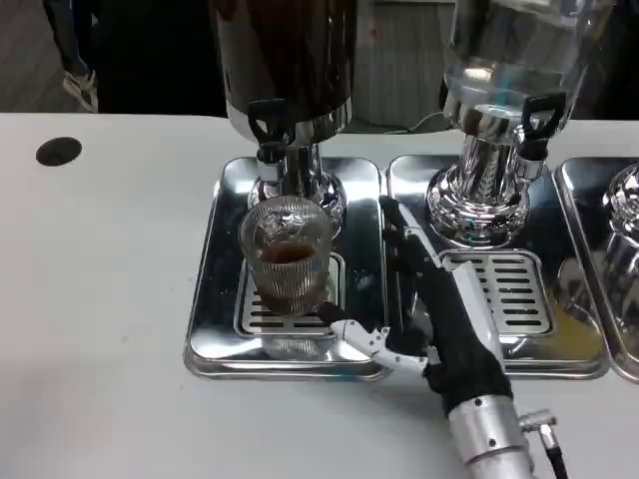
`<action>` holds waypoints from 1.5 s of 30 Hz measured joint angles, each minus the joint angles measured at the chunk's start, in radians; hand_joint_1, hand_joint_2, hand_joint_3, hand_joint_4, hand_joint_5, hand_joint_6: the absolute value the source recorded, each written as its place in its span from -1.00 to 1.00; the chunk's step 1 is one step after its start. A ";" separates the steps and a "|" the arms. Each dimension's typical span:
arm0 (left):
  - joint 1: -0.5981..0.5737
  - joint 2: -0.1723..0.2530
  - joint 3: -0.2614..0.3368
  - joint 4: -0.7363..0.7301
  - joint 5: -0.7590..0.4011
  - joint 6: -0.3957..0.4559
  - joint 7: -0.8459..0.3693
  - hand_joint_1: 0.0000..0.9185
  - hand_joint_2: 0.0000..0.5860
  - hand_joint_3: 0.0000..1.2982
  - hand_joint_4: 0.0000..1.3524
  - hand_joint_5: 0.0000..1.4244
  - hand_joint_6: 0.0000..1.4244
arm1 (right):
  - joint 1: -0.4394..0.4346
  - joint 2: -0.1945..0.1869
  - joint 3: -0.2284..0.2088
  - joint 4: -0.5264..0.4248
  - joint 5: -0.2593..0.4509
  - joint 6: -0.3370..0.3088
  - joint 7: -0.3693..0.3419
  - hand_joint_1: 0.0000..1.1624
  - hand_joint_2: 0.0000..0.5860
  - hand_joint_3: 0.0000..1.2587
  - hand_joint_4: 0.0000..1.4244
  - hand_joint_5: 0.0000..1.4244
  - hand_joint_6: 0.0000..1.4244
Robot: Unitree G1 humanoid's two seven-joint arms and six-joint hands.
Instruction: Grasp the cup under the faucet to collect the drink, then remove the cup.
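Ribbed clear glass makes up the cup (287, 253), which stands upright on the slotted grate of the left drip tray (215, 299), directly below the black faucet (268, 127) of the dark dispenser (285, 60). Its long axis runs straight up, mouth toward the spout, and a shallow layer of brown drink sits inside. Judging by the material, it will be stiff, breakable and rather slick, and the liquid adds a little weight and a risk of slopping if tilted. The ridged side wall around mid-height looks the sensible place to take hold, keeping it vertical. The right hand (439, 319) lies just right of the cup, its fingers (361, 337) spread wide and holding nothing, with one reaching along the tray's near edge close to the cup's base; whether it touches is unclear. A second, clear dispenser (509, 60) stands farther right on the white desk (90, 329).
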 measured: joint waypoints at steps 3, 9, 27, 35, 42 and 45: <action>0.012 -0.003 0.012 -0.002 -0.002 -0.001 0.000 -1.00 -1.00 -1.00 -1.00 -1.00 -1.00 | -0.038 0.017 0.007 0.051 -0.001 -0.001 -0.010 0.61 -0.45 -0.90 -0.92 -0.86 -0.75; 0.035 -0.009 0.021 -0.010 -0.009 -0.002 0.000 -1.00 -1.00 -1.00 -1.00 -1.00 -1.00 | -0.132 0.051 0.025 0.165 -0.002 -0.007 -0.033 0.61 -0.45 -0.90 -0.92 -0.86 -0.75; 0.082 -0.023 0.052 -0.055 -0.034 -0.002 -0.001 -1.00 -1.00 -1.00 -1.00 -1.00 -1.00 | -0.258 0.090 0.037 0.346 0.000 -0.029 -0.059 0.62 -0.45 -0.90 -0.92 -0.85 -0.75; 0.104 -0.024 0.059 -0.079 -0.038 -0.002 -0.005 -1.00 -1.00 -1.00 -1.00 -1.00 -1.00 | -0.288 0.104 0.036 0.405 0.002 -0.043 -0.070 0.62 -0.45 -0.90 -0.91 -0.84 -0.75; 0.116 -0.036 0.063 -0.084 -0.040 -0.002 -0.006 -1.00 -1.00 -1.00 -1.00 -1.00 -1.00 | -0.306 0.104 0.034 0.451 0.007 -0.051 -0.073 0.62 -0.45 -0.90 -0.91 -0.84 -0.75; 0.121 -0.039 0.071 -0.084 -0.041 -0.002 -0.006 -1.00 -1.00 -1.00 -1.00 -1.00 -1.00 | -0.315 0.103 0.032 0.474 0.014 -0.055 -0.075 0.62 -0.45 -0.90 -0.91 -0.84 -0.75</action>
